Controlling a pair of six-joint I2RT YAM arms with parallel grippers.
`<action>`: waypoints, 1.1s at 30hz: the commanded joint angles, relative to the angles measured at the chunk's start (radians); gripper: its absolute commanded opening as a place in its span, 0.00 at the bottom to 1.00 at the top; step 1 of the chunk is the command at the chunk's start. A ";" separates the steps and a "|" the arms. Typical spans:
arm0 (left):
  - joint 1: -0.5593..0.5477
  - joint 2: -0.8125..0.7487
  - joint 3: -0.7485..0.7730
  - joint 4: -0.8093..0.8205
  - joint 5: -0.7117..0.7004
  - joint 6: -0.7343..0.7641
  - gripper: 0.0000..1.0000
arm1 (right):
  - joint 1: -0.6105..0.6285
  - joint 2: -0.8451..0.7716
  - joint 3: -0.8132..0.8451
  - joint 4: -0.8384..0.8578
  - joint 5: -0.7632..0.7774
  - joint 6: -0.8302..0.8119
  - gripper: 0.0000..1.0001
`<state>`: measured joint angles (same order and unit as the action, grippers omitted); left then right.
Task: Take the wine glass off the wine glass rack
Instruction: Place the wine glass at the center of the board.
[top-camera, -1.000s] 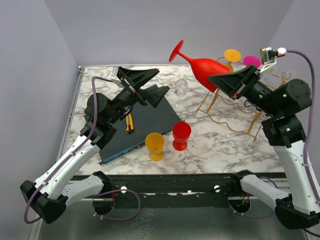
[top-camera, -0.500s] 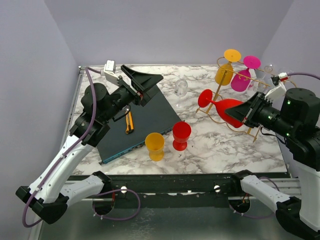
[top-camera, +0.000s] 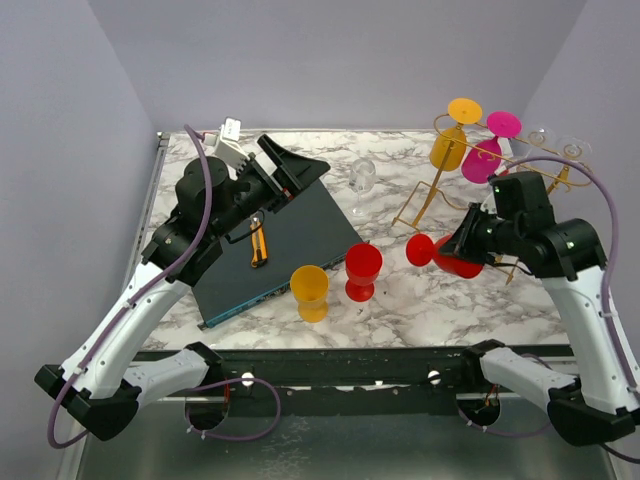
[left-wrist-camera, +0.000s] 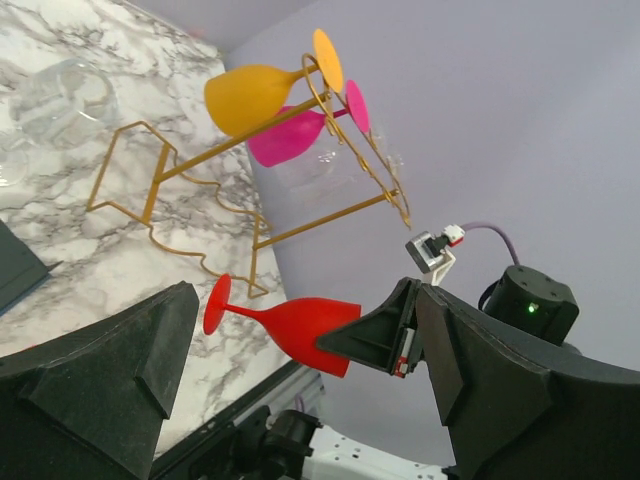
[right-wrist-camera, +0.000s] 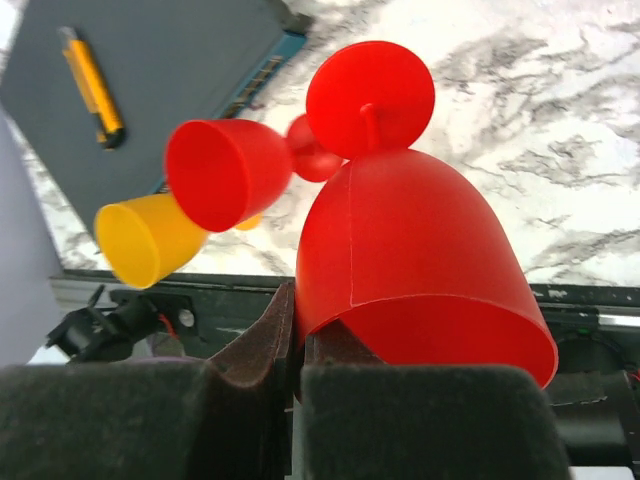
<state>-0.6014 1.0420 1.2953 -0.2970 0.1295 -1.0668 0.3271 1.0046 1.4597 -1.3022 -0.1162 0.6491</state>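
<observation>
Red wine glass (top-camera: 452, 265) came down and forward, now lying sideways well above the bench (top-camera: 420, 300) at 7 o'clock of the rack (top-camera: 420, 205), clear of it. Right tool (right-wrist-camera: 298, 345) clamped on its bowl rim. Left tool (top-camera: 300, 170) gaping, empty. Removal looks done; set-down remains.

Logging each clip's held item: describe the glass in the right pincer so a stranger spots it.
Find the gold wine glass rack at the far right. Just before it, the right pincer grips a red wine glass by its rim, held sideways. Unlike the small red goblet standing upright, it is bigger and long-stemmed.
</observation>
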 joint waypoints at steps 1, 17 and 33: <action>0.006 0.003 0.027 -0.053 -0.045 0.103 0.99 | 0.000 0.038 -0.058 0.035 0.058 -0.023 0.00; 0.039 0.043 0.059 -0.127 -0.080 0.221 0.99 | 0.110 0.228 -0.163 0.185 0.148 0.012 0.00; 0.104 0.030 0.076 -0.176 -0.073 0.276 0.99 | 0.211 0.470 -0.071 0.230 0.209 0.008 0.00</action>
<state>-0.5110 1.0889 1.3518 -0.4587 0.0761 -0.8215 0.5274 1.4326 1.3357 -1.1049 0.0532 0.6624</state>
